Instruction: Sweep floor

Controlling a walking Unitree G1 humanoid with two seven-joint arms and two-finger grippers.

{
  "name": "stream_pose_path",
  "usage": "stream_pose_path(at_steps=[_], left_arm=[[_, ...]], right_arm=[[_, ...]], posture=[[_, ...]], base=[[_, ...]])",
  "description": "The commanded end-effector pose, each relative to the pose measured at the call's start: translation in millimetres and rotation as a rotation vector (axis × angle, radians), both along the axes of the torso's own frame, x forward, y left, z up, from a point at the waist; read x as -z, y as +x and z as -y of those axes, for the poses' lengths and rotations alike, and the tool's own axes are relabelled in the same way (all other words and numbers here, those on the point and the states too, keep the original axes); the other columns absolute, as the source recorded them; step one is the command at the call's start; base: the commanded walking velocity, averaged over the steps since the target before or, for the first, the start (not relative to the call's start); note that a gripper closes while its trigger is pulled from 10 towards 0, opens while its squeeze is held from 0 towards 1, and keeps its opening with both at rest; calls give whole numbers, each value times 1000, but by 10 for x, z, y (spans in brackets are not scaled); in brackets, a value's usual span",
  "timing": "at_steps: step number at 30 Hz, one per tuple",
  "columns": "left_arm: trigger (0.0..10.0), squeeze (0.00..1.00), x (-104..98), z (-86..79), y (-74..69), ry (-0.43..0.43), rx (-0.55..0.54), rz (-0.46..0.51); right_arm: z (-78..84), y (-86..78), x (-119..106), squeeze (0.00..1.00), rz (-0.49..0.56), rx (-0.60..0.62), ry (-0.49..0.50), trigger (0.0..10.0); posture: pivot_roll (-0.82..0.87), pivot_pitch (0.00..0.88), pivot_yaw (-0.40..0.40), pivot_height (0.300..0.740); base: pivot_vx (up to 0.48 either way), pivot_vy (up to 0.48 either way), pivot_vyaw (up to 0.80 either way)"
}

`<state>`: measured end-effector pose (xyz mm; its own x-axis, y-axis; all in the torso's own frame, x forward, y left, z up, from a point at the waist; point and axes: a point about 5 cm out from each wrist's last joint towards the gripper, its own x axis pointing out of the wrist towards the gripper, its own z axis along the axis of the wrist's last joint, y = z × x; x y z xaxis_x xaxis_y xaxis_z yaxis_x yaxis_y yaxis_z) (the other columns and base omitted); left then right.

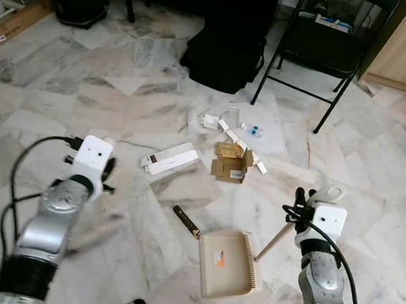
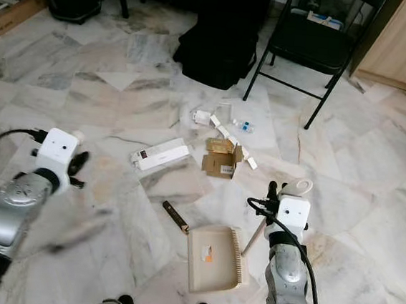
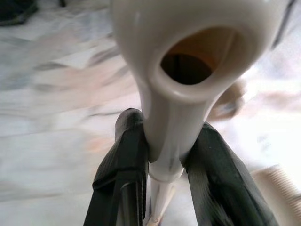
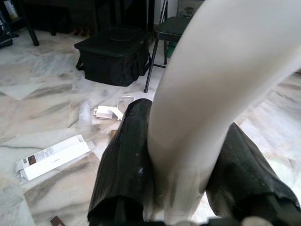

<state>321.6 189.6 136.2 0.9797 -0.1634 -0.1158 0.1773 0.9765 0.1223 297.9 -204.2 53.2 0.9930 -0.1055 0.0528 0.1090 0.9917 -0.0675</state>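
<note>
Ahead, cardboard scraps [image 1: 232, 162] litter the marble floor [image 1: 121, 101] near a folding chair [image 1: 321, 41], both grippers clamping cream handles.

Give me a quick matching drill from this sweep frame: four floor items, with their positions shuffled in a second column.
Items:
1. dustpan
2. long white box
3. black bag
4. folding chair

Places:
A. far side of the litter, against the dark furniture
B. nearest the robot's feet, between the two arms
C. back right, beside the wooden cabinet
D. lying flat on the tiles, left of the torn brown carton

Pairs: 1-B, 2-D, 3-A, 4-C
</note>
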Motion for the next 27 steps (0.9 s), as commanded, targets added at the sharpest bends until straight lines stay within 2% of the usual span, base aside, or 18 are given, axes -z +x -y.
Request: stream_pose_path(at_steps=[1, 7, 12, 22, 24, 27], left_arm=[[10000, 0, -117, -75, -14, -41, -36, 71], [10000, 0, -202, -83, -22, -82, -74, 157], [10000, 0, -236, -61, -20, -36, -52, 175], [10000, 0, -276, -17, -15, -184, -45, 217], [10000, 0, -272, 6, -20, -249, -44, 217], [10000, 0, -246, -1, -29, -276, -58, 214]], right_arm=[[15, -51, 83, 0, -41, 3, -2, 10000], [34, -60, 88, 0, -43, 6, -5, 10000], [23, -65, 95, 0, -45, 3, -5, 10000], [23, -64, 95, 0, -45, 7, -5, 10000], [47, -76, 103, 0, -49, 24, -10, 10000], [52, -89, 114, 0, -51, 29, -9, 10000]], posture=[[-8, 210, -15, 740], [-9, 212, -15, 740], [-7, 212, -16, 740], [-10, 212, -17, 740], [-12, 212, -17, 740], [-12, 213, -16, 740]], base=[[0, 0, 0], [0, 0, 0], [0, 0, 0], [0, 0, 0], [0, 0, 0], [0, 0, 0]])
